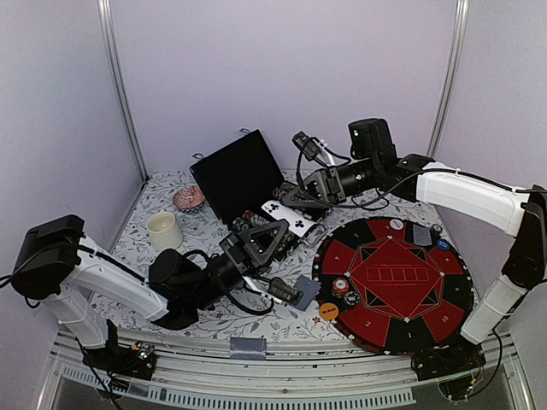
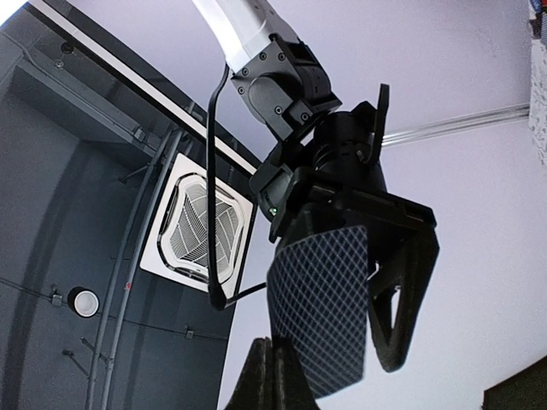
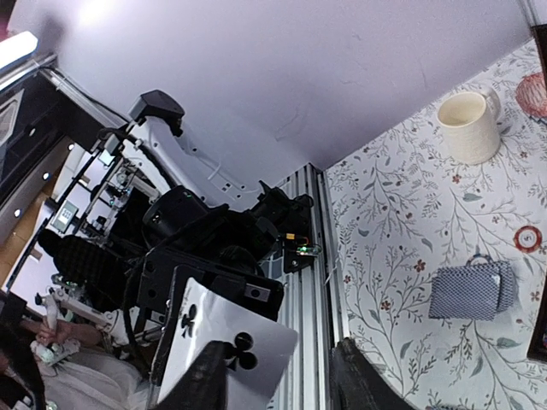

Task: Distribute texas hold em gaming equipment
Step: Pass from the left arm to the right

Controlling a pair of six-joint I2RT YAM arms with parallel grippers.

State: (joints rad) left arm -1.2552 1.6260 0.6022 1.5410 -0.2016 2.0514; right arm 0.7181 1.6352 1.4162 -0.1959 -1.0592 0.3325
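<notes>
A playing card shows its white clubs face in the top view [image 1: 291, 218] and the right wrist view [image 3: 224, 342], and its grey-blue back in the left wrist view [image 2: 323, 307]. It hangs in the air between both grippers. My left gripper [image 1: 270, 234] [image 2: 273, 350] is below it with fingers together at its lower edge. My right gripper [image 1: 297, 202] [image 3: 278, 363] is open, one finger [image 3: 205, 380] over the card's face. Poker chips [image 1: 345, 290] and an orange button disc [image 1: 328, 311] lie at the left edge of the round red-and-black poker mat [image 1: 432, 299]. White [image 1: 396, 225] and blue [image 1: 443, 244] discs and a card [image 1: 421, 233] lie at its far side.
A cream cup [image 1: 164, 231] [image 3: 468, 126] and a pink dish [image 1: 188, 198] stand at the back left. A black box lid [image 1: 238, 175] leans behind the grippers. Grey-blue cards lie on the cloth [image 1: 306, 292] [image 3: 472, 290] and on the front rail [image 1: 248, 348].
</notes>
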